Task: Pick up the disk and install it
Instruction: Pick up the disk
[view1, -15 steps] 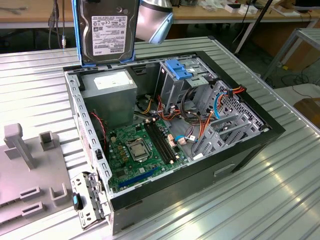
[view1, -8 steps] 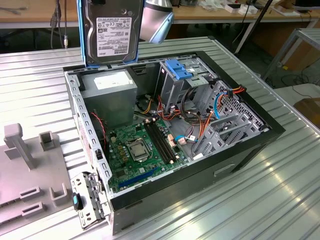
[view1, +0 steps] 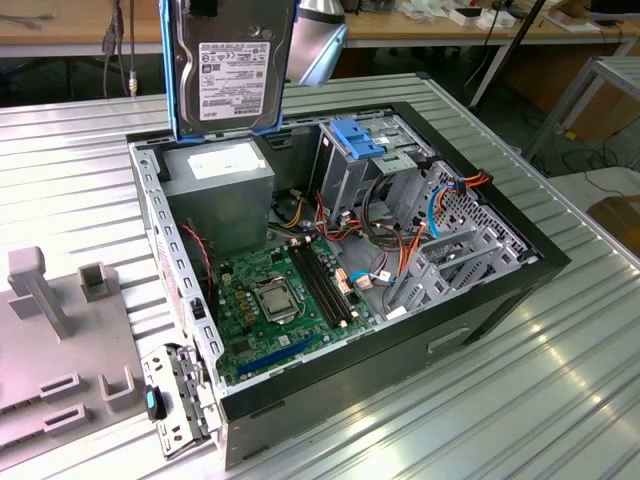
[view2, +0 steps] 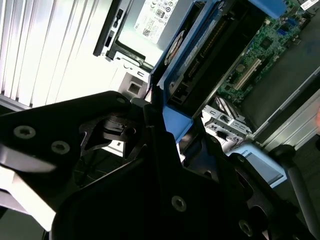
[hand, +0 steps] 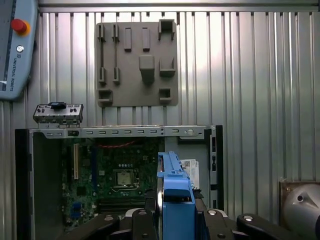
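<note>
Disk (view1: 232, 70) | hanging upright on edge over the far end of the open pc case (view1: 545, 262), exterior view's left, just above the power supply (view1: 215, 185) | gripper (hand: 175, 212) clamped on its blue frame | not slotted in yet

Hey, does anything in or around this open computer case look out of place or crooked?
One thing: a perforated silver bracket with a blue clip hangs outside the computer case, tilted from its top rim near the corner. The disk, held upright above the case by the gripper, looks normal for the task.
</note>
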